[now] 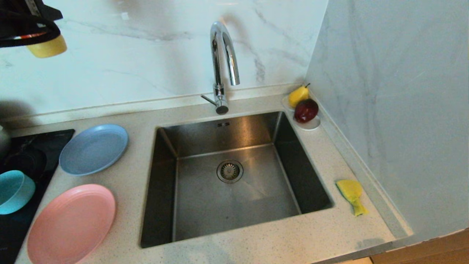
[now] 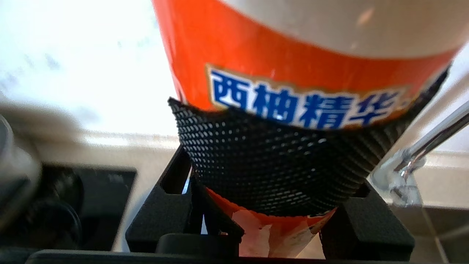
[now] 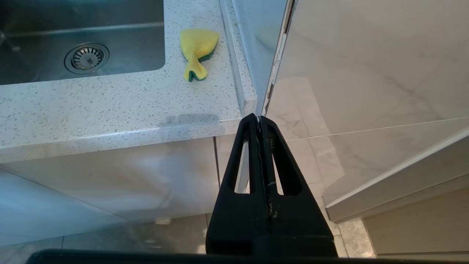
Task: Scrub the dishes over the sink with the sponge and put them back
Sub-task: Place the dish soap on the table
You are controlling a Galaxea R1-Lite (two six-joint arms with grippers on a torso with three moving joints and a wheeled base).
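Prep step, by the look of it: left end effector (image 2: 271,205) grips an orange-labelled bottle w/ yellow cap (image 2: 304,69), prob. detergent, held high at the far left. Right end effector (image 3: 261,119) closed, empty, parked above the surface edge.

Next: dose soap, then fetch the bent yellow-green sponge (image 1: 351,194), right of the square steel sink (image 1: 238,198).

Matte pink round plate (image 1: 71,223), matte blue round plate (image 1: 93,148) lie left of the sink on the speckled stone surface (image 1: 293,242); small teal bowl (image 1: 14,190) sits on the black hob. Marble walls around.

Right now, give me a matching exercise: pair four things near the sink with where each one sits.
Things:
1. matte pink round plate
2. matte blue round plate
3. bent yellow sponge with green layer
4. orange-labelled bottle

Places:
A. counter right of the steel sink
B. in the left gripper
C. counter left of the sink, near edge
D. counter left of the sink, farther back

Pairs: 1-C, 2-D, 3-A, 4-B
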